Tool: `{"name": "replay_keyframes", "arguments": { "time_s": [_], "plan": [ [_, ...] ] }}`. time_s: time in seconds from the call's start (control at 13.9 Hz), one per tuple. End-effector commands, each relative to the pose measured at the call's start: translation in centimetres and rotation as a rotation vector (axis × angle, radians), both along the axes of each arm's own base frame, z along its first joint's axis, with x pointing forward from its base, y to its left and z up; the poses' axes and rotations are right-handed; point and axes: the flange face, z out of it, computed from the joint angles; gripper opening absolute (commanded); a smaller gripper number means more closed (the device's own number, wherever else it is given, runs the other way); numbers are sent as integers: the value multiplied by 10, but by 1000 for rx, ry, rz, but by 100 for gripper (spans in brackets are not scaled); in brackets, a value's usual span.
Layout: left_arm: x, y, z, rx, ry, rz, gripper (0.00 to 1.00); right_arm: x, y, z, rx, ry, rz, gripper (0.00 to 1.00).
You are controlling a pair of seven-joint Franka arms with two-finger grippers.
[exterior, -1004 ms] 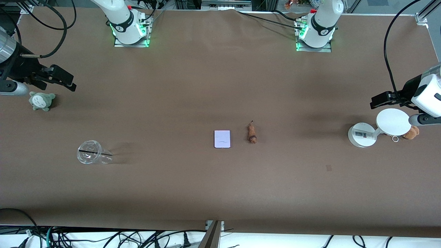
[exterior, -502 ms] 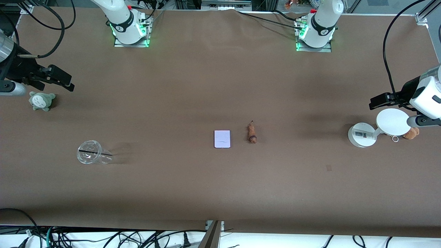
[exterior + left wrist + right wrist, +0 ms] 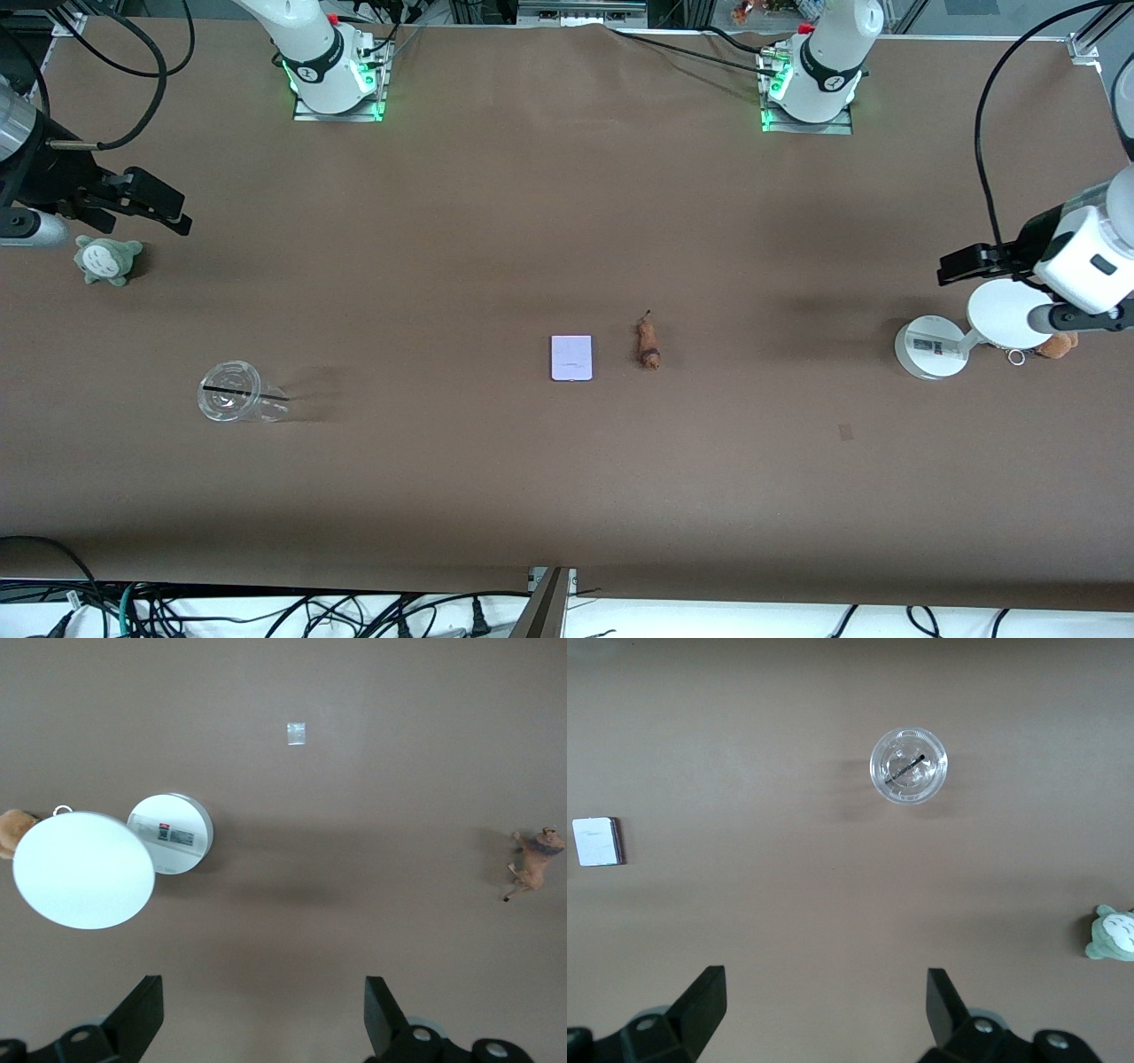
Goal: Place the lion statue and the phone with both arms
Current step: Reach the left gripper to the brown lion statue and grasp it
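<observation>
Two robot arms are shown at a brown table (image 3: 567, 496), each hand raised at its own end. The left gripper (image 3: 262, 1019) is held wide open and empty, over the table just beside a white round stand (image 3: 929, 347). The lion statue (image 3: 648, 344) stands upright well away from this gripper, toward the table's middle. The right gripper (image 3: 824, 1014) is likewise spread wide with nothing in it, above the table close to a grey-green plush toy (image 3: 106, 259). The phone (image 3: 571, 357) lies flat just beside the lion statue, well away from the right gripper, with a clear plastic cup (image 3: 232, 402) standing between.

The step in hand is judged to be the reach. The lion is best approached from above, with the fingers closed across its narrow body. The phone, being thin and flat, is probably best gripped by its long edges, with the fingertips brought right down to the table. Since the two targets lie so close, the descents should be kept from crowding each other.
</observation>
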Motion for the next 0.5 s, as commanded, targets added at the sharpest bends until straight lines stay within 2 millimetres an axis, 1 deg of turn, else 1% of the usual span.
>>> {"name": "replay_keyframes", "arguments": {
  "time_s": [0.0, 0.07, 0.14, 0.22, 0.29, 0.43],
  "plan": [
    [6, -28, -2, -72, -2, -27, 100, 0, -3, 3, 17, 7, 10, 100],
    [12, -32, -7, -82, -18, -16, 100, 0, -3, 3, 17, 9, 9, 100],
    [16, -43, -8, -90, -42, 1, 100, 0, -4, 2, 17, 10, 9, 100],
    [22, -59, -17, -106, -53, 15, 100, 0, -4, 2, 17, 10, 9, 100],
    [27, -77, -26, -115, -66, 13, 100, 0, -4, 2, 17, 10, 9, 100],
    [32, -132, -52, -112, -62, 26, 100, 0, -4, 2, 17, 10, 9, 100]
  ]
}}
